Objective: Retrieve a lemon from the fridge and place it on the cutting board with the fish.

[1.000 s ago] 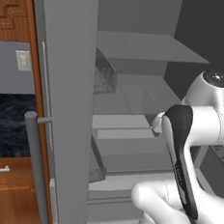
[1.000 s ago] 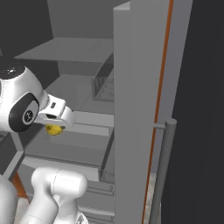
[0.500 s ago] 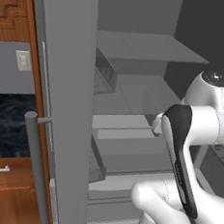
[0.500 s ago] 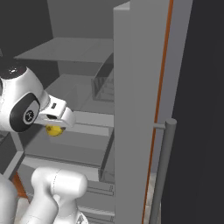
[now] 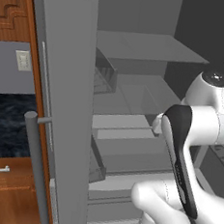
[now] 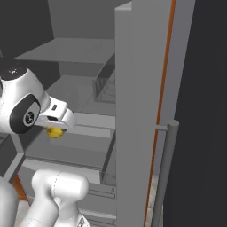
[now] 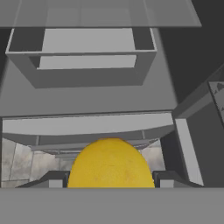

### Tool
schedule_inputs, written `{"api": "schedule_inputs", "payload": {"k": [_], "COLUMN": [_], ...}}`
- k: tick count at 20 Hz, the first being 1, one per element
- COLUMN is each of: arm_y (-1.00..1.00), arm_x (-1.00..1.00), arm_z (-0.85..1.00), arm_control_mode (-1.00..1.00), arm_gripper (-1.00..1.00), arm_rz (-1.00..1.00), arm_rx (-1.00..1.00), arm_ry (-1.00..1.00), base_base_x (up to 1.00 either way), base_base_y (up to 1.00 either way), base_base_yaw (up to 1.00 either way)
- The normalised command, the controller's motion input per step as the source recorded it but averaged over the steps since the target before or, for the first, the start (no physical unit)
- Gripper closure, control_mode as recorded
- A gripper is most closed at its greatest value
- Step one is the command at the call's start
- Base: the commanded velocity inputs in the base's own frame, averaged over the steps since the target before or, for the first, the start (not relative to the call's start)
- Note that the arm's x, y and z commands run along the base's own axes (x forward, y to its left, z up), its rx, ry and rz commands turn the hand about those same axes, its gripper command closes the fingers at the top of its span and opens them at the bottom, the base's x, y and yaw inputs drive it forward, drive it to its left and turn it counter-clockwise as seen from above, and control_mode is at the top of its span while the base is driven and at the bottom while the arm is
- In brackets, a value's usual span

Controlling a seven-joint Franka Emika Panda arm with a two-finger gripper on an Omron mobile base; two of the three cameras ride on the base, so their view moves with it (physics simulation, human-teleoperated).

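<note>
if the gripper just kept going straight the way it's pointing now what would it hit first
The lemon already sits between the fingers of the gripper. Beyond it, the grey drawer front inside the fridge looks like the first thing in line, though depth is hard to judge.

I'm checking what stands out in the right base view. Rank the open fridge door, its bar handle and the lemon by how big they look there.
1. Fridge door: largest, spanning the frame's height.
2. Bar handle: a long thin bar, though nearer the camera.
3. Lemon: smallest, a yellow sliver under the claw, mostly hidden.
</note>
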Motion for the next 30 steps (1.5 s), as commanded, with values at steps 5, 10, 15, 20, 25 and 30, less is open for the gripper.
{"api": "schedule_inputs", "payload": {"k": [5, 10, 15, 20, 25, 30], "arm_y": [0.0, 0.0, 0.0, 0.0, 0.0, 0.0], "arm_x": [0.0, 0.0, 0.0, 0.0, 0.0, 0.0], "arm_z": [0.0, 0.0, 0.0, 0.0, 0.0, 0.0], "arm_control_mode": [1.0, 1.0, 1.0, 1.0, 1.0, 1.0], "arm_gripper": [1.0, 1.0, 1.0, 1.0, 1.0, 1.0], "arm_rz": [0.0, 0.0, 0.0, 0.0, 0.0, 0.0], "arm_rx": [0.0, 0.0, 0.0, 0.0, 0.0, 0.0], "arm_ry": [0.0, 0.0, 0.0, 0.0, 0.0, 0.0], "base_base_x": [-0.39, -0.59, -0.56, -0.62, -0.62, -0.41], "base_base_y": [0.0, 0.0, 0.0, 0.0, 0.09, 0.55], "base_base_yaw": [0.0, 0.0, 0.0, 0.0, 0.0, 0.0]}}
